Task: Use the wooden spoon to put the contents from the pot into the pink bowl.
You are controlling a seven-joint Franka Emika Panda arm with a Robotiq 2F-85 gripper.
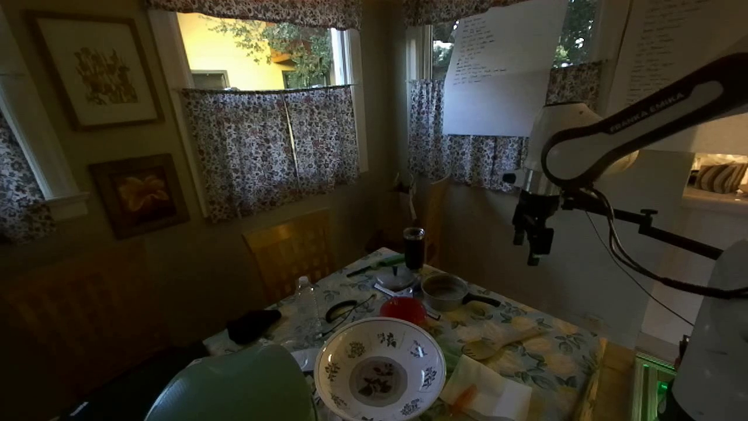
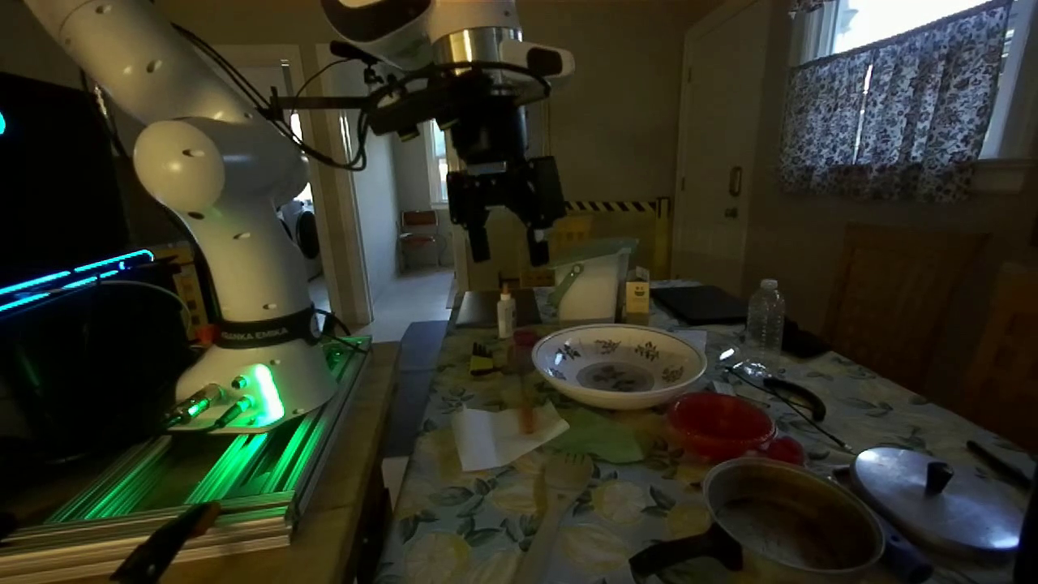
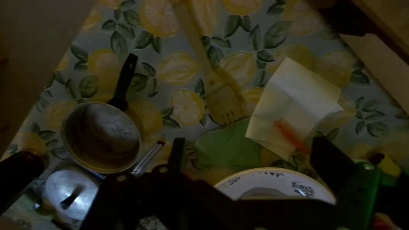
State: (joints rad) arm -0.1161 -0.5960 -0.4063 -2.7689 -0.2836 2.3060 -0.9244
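My gripper (image 2: 509, 253) hangs high above the table with its fingers spread wide and nothing between them; an exterior view shows the same gripper (image 1: 526, 250) well above the tabletop. The wooden spoon (image 3: 222, 99), slotted at its head, lies flat on the lemon-print cloth, its head touching or overlapping a green sheet. Left of it in the wrist view is the pot (image 3: 110, 124), black-handled and uncovered, brownish inside; I cannot tell what it contains. The pink bowl (image 2: 720, 426), reddish and low, stands between the pot and the large white bowl. In the wrist view my gripper hides most of it.
A large white floral bowl (image 2: 620, 377) stands behind the pink one. Beside the pot lies a metal lid (image 2: 932, 495). White paper (image 3: 294, 95) with an orange thing on it, a clear bottle (image 2: 765, 324), a dark tumbler (image 1: 414, 251) and a green bin (image 1: 234, 386) are also around.
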